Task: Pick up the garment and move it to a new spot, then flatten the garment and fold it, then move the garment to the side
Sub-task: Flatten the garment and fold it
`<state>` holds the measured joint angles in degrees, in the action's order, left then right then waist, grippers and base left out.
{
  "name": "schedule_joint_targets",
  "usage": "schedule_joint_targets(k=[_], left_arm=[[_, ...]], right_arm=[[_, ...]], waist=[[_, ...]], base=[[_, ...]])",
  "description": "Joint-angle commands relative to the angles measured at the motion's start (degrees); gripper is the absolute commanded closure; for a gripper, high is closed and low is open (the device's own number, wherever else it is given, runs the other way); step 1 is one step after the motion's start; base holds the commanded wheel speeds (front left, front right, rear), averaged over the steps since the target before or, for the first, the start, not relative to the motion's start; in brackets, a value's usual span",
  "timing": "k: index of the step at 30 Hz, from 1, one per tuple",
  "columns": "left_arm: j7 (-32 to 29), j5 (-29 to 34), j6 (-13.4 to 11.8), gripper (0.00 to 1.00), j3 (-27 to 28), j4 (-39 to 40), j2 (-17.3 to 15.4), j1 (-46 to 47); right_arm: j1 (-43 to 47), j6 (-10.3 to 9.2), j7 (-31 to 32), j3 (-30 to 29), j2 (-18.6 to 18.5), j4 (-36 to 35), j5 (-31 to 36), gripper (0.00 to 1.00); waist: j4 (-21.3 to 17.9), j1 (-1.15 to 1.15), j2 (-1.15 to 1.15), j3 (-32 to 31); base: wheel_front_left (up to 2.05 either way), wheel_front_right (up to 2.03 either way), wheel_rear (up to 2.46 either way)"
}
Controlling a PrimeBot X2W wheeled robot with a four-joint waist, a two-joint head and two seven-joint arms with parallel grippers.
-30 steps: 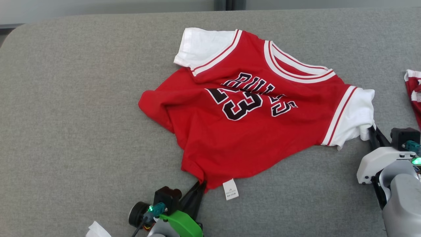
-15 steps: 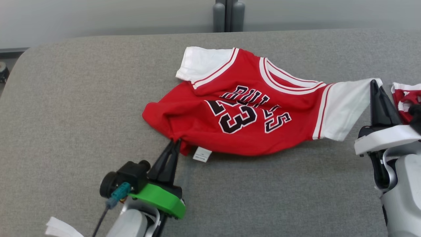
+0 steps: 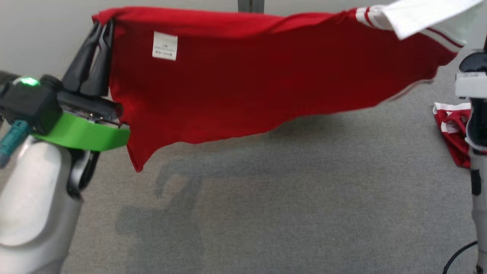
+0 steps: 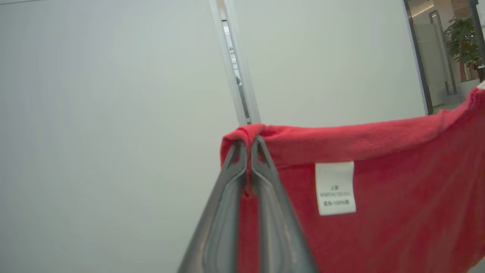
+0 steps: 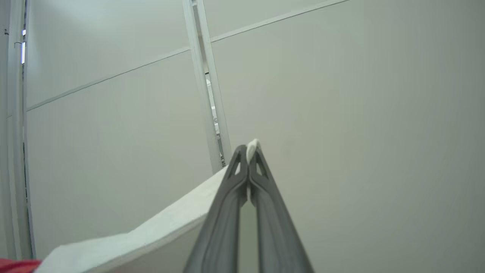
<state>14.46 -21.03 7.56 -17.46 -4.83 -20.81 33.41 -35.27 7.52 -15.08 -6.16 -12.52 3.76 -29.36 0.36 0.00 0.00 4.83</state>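
The garment (image 3: pixel 247 83) is airborne: a red jersey stretched wide across the top of the frame, plain red side toward the camera, hanging clear of the grey surface (image 3: pixel 266 213). Its white care label (image 3: pixel 164 45) sits upper left and its white sleeve (image 3: pixel 418 13) upper right. The lower edge droops to a point at the left.

The right gripper (image 5: pixel 248 151) is pinching the garment (image 5: pixel 151 231) by its white sleeve, which is trailing toward eight o'clock.
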Motion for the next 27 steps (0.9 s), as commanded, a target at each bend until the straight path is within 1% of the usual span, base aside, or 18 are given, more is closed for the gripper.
schedule_joint_targets(k=[1,6,10,13,17,22,27], left_arm=[[-0.5,-0.2,-0.2,1.00,-0.2,0.1,-1.7,3.1],[-4.1,-3.4,-0.2,1.00,-0.8,-0.8,-4.5,10.7],[-7.1,-6.1,-0.2,1.00,-1.6,-2.7,-5.5,15.9],[-7.8,-7.3,-0.2,1.00,-1.9,-6.3,-5.5,19.2],[-6.7,-6.6,-0.2,1.00,-2.2,-12.1,-5.7,24.9],[-2.6,-5.1,-0.4,1.00,-1.5,-20.7,-4.2,33.2],[0.2,-3.0,-1.0,1.00,-0.4,-26.5,-3.2,40.9]], right_arm=[[-2.5,-0.08,0.3,0.0,-0.9,-0.1,-0.8,1.00],[-10.4,-0.08,2.5,0.3,-3.6,2.2,0.6,1.00],[-16.8,-0.08,3.9,0.1,-4.9,6.1,3.3,1.00],[-22.0,-0.08,3.7,0.1,-5.2,10.1,6.6,1.00],[-30.4,-0.10,2.5,-0.3,-4.6,16.2,11.8,1.00],[-40.9,-0.11,0.6,-2.1,-3.2,23.0,18.7,1.00],[-48.3,-0.16,-0.1,-5.9,-1.4,25.4,23.6,1.00]], waist=[[-0.4,0.00,0.00,-0.2],[-0.5,0.00,0.00,0.9],[-0.7,0.00,0.00,4.2],[-1.1,0.00,0.00,7.8],[-1.9,0.00,0.00,13.2],[-2.7,0.00,0.00,19.3],[-3.5,0.00,0.00,23.6]], base=[[0.00,0.00,0.00],[0.00,0.00,0.00],[0.00,0.00,0.00],[0.00,0.00,0.00],[0.00,0.00,0.00],[0.00,0.00,0.00],[0.00,0.00,0.00]])
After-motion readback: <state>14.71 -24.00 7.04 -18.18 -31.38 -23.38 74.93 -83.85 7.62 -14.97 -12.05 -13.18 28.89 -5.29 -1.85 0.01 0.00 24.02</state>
